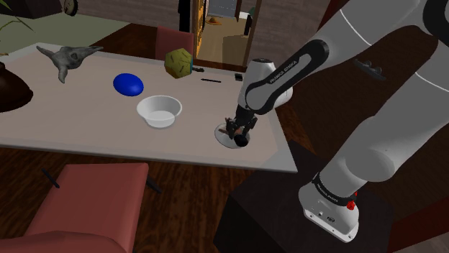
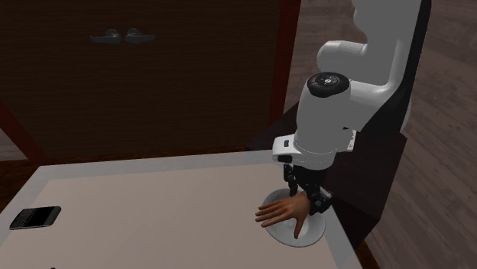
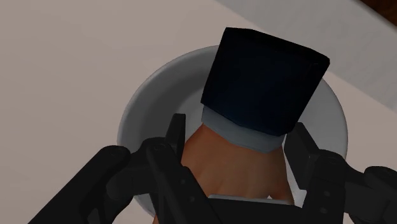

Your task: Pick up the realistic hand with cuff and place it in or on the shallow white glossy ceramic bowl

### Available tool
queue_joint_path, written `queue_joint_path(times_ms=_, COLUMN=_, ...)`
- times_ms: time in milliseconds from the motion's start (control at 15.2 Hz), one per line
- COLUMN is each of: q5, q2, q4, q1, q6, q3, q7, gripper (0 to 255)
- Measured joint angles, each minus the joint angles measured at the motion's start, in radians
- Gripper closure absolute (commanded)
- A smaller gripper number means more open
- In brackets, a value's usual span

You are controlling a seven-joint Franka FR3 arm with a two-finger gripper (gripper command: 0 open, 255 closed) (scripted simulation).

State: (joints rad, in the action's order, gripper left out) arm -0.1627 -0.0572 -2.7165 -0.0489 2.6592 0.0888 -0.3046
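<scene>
Two black fingers press against either side of a lifelike hand at the wrist, beside its white cuff, as the gripper clasps it from above. The hand, ending in a dark blue sleeve, lies flat on a white round dish at the lower right of the second exterior view, by a corner of the pale table. In the shoulder view a deeper white bowl sits apart to the dish's left, near the frame's centre. A blue oval object lies up and left of the bowl, and an olive faceted ball above it. A dark phone lies at the second exterior view's lower left.
</scene>
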Motion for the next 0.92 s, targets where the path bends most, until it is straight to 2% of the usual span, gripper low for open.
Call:
queue_joint_path(times_ms=330, q5=-0.001, q2=0.003, q4=-0.001, q1=0.000, q6=0.004, q3=0.000, q7=0.001, gripper=255)
queue_joint_path(times_ms=396, q5=-0.001, q2=0.003, q4=-0.001, q1=0.000, q6=0.004, q3=0.000, q7=0.001, gripper=0)
queue_joint_path(times_ms=792, q5=-0.001, q2=0.003, q4=-0.001, q1=0.000, q6=0.005, q3=0.000, q7=0.001, gripper=0)
queue_joint_path(times_ms=924, q5=0.007, q2=-0.046, q4=0.006, q1=0.002, q6=-0.050, q3=-0.001, q7=-0.006, gripper=0)
